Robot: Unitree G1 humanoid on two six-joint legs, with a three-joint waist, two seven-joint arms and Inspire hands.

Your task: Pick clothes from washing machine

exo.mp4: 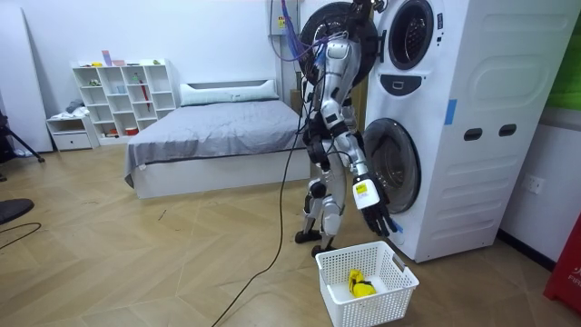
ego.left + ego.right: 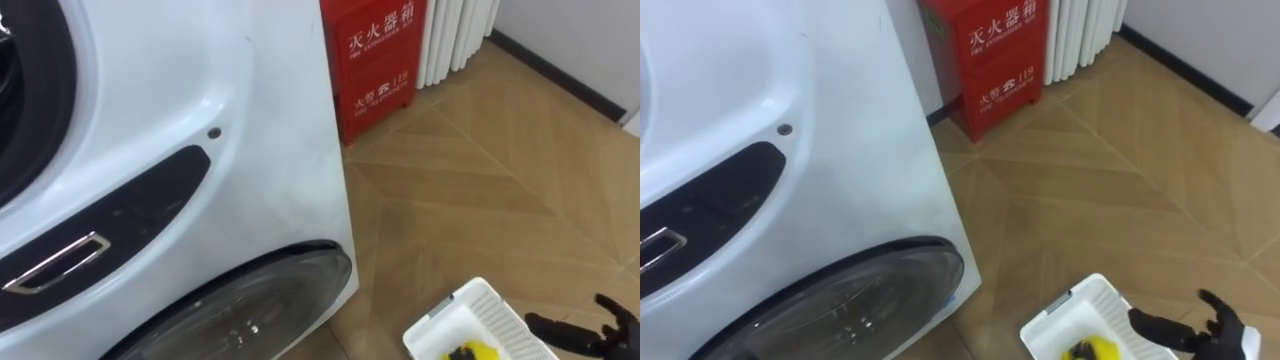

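Note:
I stand close against a stack of two white washing machines. The upper drum's dark opening is at the far left of the left eye view, and the lower machine's round glass door is shut below it. My right hand hangs low with straight, spread fingers, holding nothing, just beside a white slatted basket on the floor. A yellow cloth lies in the basket. In the room view my left arm is hidden behind my body.
A red cabinet stands against the wall just right of the machines, with a white radiator beyond it. Wooden floor spreads to my right. Behind me are a grey bed and a white shelf.

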